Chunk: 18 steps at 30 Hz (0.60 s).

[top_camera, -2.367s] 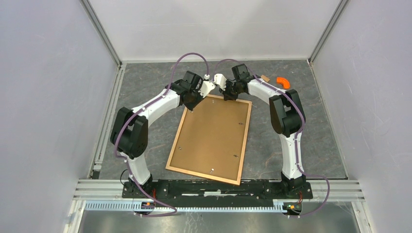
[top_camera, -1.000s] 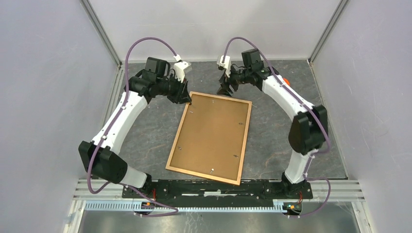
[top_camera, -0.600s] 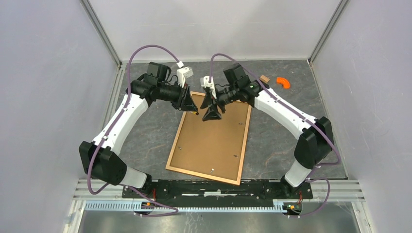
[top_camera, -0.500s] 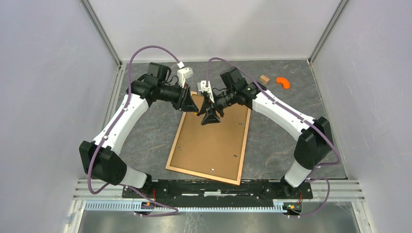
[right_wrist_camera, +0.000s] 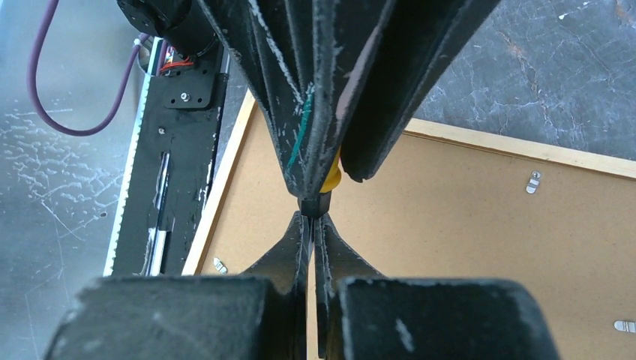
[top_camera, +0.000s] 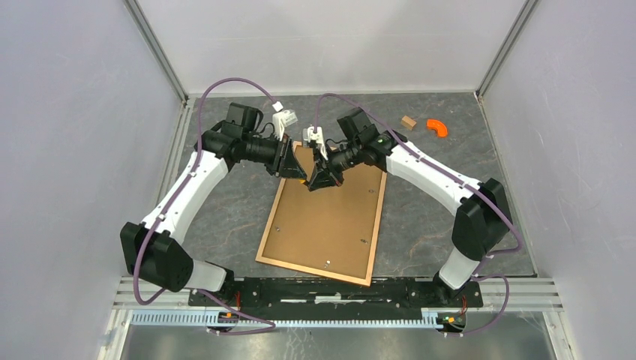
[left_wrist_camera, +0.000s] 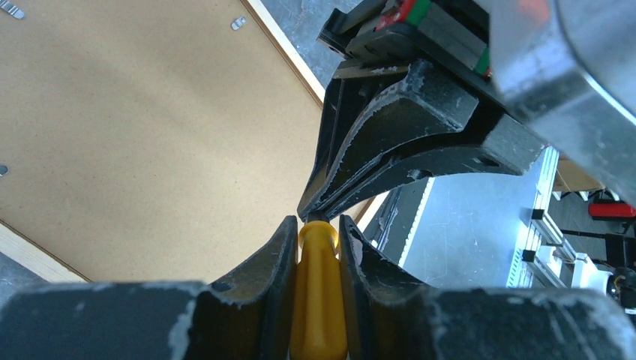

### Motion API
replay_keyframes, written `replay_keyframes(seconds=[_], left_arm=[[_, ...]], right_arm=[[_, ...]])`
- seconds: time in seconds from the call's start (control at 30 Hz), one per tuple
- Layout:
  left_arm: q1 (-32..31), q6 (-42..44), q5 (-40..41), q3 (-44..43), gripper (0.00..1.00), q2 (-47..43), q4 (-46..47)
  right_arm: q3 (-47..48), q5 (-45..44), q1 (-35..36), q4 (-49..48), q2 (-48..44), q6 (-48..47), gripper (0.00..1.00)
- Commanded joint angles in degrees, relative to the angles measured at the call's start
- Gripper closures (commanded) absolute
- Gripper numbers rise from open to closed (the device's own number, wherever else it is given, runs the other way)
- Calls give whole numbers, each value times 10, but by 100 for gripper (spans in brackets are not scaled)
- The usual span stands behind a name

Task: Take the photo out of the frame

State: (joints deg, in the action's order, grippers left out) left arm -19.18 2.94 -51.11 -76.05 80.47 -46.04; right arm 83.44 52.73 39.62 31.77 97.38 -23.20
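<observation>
Reaching inward from both sides, the two arms are meeting tip to tip above the far end of the frame (top_camera: 314,271). The left arm is stretching forward along the left side, its forearm turned toward the middle and pitched down. The right arm is extending from its raised elbow inward toward the middle, also angled down.

The left gripper (top_camera: 300,174) is clamping a yellow-handled tool (left_wrist_camera: 318,300) between its narrowly spaced fingers (left_wrist_camera: 255,277), with the handle's end poking out past the fingertips. The right gripper (right_wrist_camera: 310,217) is pressing its fingers (right_wrist_camera: 334,255) together with no visible gap, and their tips are touching the small dark end of that tool.

The frame is lying flat on the grey table (top_camera: 427,225), skewed, with the brown backing board (top_camera: 330,225) facing up. The photo is not showing in any view.
</observation>
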Motion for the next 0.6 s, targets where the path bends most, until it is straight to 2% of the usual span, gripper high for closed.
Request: replay_keyframes(seconds=[0.0,0.1,0.13,0.17,0.27,0.33,0.37,0.57], left_arm=[[7,-44,-20,2,98,-28,51],[13,-57,-21,7,94,-34,64],[15,-62,-21,10,85,-36,69],[17,-64,-19,11,70,-39,72],[25,-69,0,14,32,-45,77],[34,-68,20,13,15,-51,76],[40,-68,30,13,1,-53,75],[54,-21,123,11,0,-71,48]], right_arm=[[3,13,5,-15,-2,20,100],[-7,11,5,-17,-12,17,100],[-12,7,5,-21,-16,18,100],[-18,3,4,-24,-23,19,100],[-37,-1,-7,-40,-42,27,100],[-51,1,-24,-46,-54,30,100],[-59,-1,-37,-47,-59,30,100],[-125,-40,-173,-40,-89,21,100]])
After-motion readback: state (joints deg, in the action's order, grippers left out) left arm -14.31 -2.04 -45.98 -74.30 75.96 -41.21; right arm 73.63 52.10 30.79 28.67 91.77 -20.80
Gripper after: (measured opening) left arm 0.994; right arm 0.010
